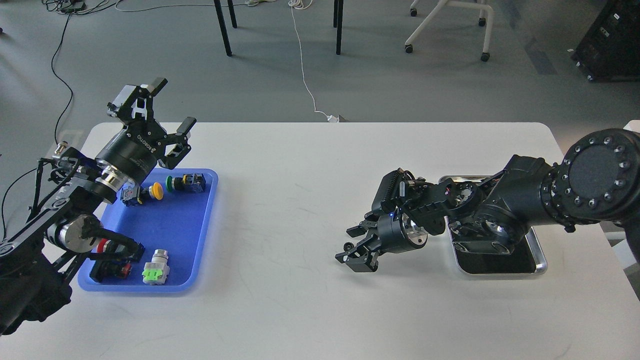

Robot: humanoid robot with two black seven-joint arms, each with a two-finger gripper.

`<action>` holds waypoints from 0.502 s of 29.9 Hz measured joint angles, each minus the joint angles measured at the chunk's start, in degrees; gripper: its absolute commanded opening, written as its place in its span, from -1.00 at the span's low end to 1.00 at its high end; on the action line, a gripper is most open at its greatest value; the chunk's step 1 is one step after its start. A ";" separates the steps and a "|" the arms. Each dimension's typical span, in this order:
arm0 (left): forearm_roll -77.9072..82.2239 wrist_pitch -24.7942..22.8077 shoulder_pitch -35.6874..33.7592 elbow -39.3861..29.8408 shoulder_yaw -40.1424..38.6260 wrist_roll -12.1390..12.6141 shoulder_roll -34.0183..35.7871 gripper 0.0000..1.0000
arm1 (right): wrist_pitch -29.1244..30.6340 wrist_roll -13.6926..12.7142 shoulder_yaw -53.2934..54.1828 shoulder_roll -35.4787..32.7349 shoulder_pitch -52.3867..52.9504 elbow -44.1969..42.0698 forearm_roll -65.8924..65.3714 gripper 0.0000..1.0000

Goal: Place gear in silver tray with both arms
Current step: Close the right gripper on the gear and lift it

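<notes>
A small black gear (pixel 346 246) lies on the white table (pixel 300 200) right of centre. My right gripper (pixel 347 245) is low over the table, fingers apart, with the gear between its fingertips; I cannot tell whether they touch it. The silver tray (pixel 539 252) sits at the right, mostly covered by my right arm (pixel 500 215). My left gripper (pixel 172 106) is open and empty, held in the air above the far edge of the blue tray.
A blue plastic tray (pixel 200 240) at the left holds several push-button switches: yellow (pixel 156 190), green (pixel 171 183) and a grey-and-green one (pixel 156 270). Chair and table legs stand on the floor beyond the table's far edge.
</notes>
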 measured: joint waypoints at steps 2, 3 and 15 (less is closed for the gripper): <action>0.00 -0.02 0.00 0.00 0.00 0.00 0.00 0.96 | -0.01 0.00 0.00 0.00 -0.32 -0.20 0.00 0.31; 0.00 -0.04 0.00 0.00 0.00 0.00 0.00 0.96 | -0.05 0.00 0.00 0.00 -0.47 -0.30 0.00 0.31; 0.00 0.02 0.00 0.00 0.00 0.00 0.00 0.96 | -0.10 0.00 0.01 -0.01 -1.33 -0.69 0.04 -0.01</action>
